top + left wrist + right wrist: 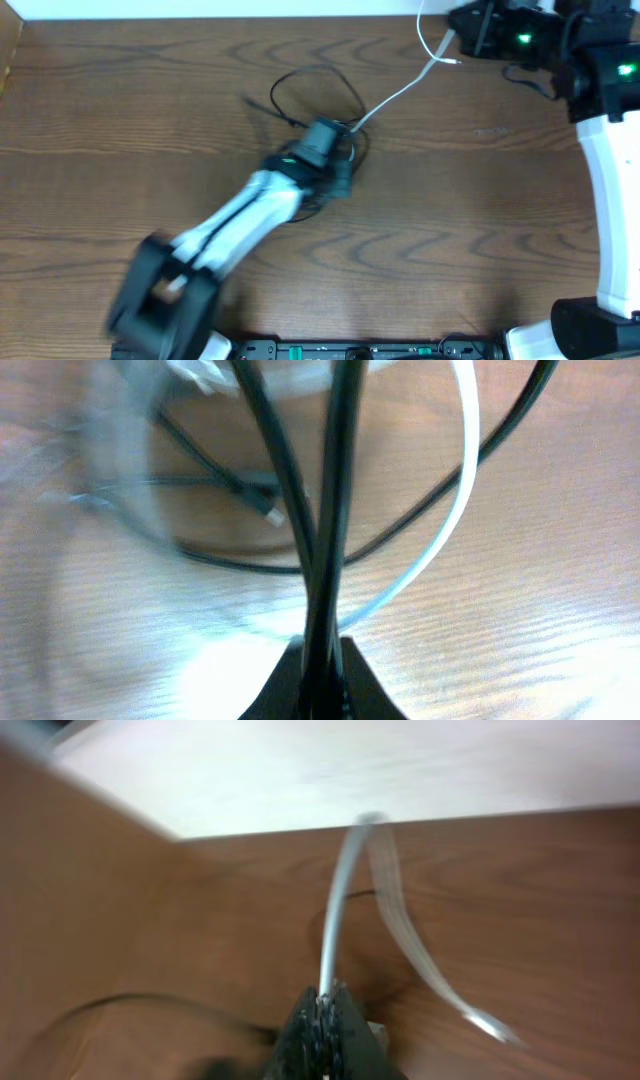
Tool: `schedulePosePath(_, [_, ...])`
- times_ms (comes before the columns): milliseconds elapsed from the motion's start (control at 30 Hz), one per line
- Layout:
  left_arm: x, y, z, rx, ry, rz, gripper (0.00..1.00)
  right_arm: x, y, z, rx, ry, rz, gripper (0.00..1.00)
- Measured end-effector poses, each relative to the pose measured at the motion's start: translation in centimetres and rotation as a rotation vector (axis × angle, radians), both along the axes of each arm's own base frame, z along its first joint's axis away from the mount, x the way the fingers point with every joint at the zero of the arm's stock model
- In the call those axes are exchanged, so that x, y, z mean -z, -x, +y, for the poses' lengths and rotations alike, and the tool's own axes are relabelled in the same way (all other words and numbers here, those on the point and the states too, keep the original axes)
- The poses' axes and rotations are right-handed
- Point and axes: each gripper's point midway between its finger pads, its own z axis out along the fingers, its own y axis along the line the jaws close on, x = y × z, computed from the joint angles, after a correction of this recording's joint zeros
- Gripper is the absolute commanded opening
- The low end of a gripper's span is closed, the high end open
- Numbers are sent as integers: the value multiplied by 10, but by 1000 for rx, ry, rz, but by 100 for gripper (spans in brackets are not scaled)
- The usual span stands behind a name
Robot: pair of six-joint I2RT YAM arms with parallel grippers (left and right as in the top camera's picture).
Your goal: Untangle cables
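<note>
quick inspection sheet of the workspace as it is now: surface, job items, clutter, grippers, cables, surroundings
surface: wooden table, brown grain, no spills seen
job's things: black cable looped mid-table; white cable runs from that loop toward the far right, crossing the black one
clutter: nothing seen
grippers: left gripper shut on black cable; right gripper shut on white cable, near the far edge
cables: besides the job's two, a thin black wire loops beside the right arm
surroundings: pale strip along the table's far edge
</note>
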Motion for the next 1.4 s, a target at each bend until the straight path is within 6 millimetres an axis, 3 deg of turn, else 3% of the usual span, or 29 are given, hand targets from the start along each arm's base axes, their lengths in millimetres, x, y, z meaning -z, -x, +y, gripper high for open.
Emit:
schedulePosePath(33, [-20, -4, 13, -34, 15, -37, 7, 3, -3, -13, 37, 11, 8, 1])
schedulePosePath(67, [-52, -3, 38, -91, 30, -80, 7, 8, -6, -37, 108, 34, 28, 1])
schedulePosePath(167, [-95, 6, 69, -142, 63, -153, 7, 16, -9, -80, 226, 66, 57, 1])
schedulePosePath(267, [-130, 14, 93, -184, 92, -240, 8, 21, -9, -123, 327, 90, 77, 1])
schedulePosePath(367, [-147, 17, 106, -202, 101, -290, 7, 32, -6, -170, 429, 106, 117, 1])
schedulePosePath(500, [-145, 14, 117, -233, 95, -288, 7, 61, -7, -221, 514, 107, 195, 1])
schedulePosePath(567, [-143, 13, 117, -233, 92, -280, 7, 76, -7, -236, 517, 95, 235, 1])
schedulePosePath(667, [-134, 10, 116, -232, 85, -251, 7, 99, -9, -248, 500, 76, 287, 1])
schedulePosePath(800, [-119, 5, 115, -232, 70, -207, 7, 110, -13, -257, 498, 86, 299, 1])
schedulePosePath(1000, [-93, 0, 113, -232, 43, -131, 7, 112, -1, -303, 613, 100, 302, 1])
schedulePosePath(1167, [-75, -3, 113, -232, 25, -79, 7, 110, 23, -364, 810, 98, 304, 1])
schedulePosePath(1300, [-68, -4, 113, -232, 19, -61, 8, 97, 27, -398, 906, 83, 233, 1])
schedulePosePath(1400, [-68, -5, 112, -232, 19, -62, 7, 72, 13, -415, 931, 75, 97, 1])
